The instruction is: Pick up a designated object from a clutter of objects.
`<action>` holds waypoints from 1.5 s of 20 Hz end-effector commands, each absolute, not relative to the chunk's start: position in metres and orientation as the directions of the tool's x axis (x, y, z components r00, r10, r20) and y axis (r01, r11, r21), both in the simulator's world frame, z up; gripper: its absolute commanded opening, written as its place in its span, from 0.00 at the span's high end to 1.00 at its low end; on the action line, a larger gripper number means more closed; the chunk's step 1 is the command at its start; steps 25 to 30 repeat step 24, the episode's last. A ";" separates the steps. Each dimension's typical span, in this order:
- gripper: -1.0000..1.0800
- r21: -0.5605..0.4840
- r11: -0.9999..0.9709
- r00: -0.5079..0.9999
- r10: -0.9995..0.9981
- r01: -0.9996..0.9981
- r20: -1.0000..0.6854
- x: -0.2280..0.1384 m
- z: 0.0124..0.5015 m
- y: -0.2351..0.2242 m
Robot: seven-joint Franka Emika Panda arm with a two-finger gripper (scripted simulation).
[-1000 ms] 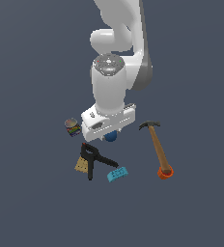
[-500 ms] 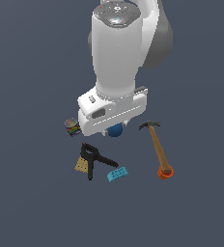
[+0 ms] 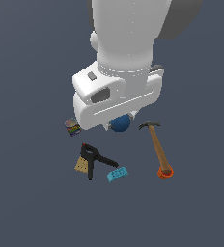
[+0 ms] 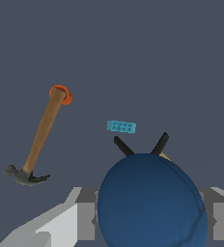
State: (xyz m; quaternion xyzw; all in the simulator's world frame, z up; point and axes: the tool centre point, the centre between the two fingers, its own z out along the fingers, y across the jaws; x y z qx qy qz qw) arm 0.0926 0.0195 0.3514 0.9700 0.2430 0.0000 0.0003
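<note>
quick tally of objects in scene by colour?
Blue: 2 – dark-blue ball between the gripper fingers, light-blue rectangular block
Black: 1 – black clamp
Tan: 1 – tan piece
Multicoloured: 1 – small colourful can
Wood and orange: 2 – wooden-handled hammer, orange cup
Total: 7

My pincer (image 4: 150, 219) grips a dark-blue ball (image 4: 150, 202) — matt, smooth, with faint facets at its edge. My casing (image 3: 116, 99) looks like smooth white plastic with a soft sheen. The hammer (image 4: 36, 140) has a wooden handle and a dull dark metal head; its handle end lies over an orange cup. The table (image 4: 181, 58) is flat matt grey-blue. The light-blue block (image 4: 121, 127) looks plastic.
</note>
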 end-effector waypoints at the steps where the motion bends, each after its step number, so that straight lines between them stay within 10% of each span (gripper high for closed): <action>1: 1.00 0.001 -0.882 0.882 0.471 0.471 0.000 0.100 0.368 0.022; 30: 1.00 0.000 -0.882 0.882 0.472 0.472 0.000 0.130 0.430 0.032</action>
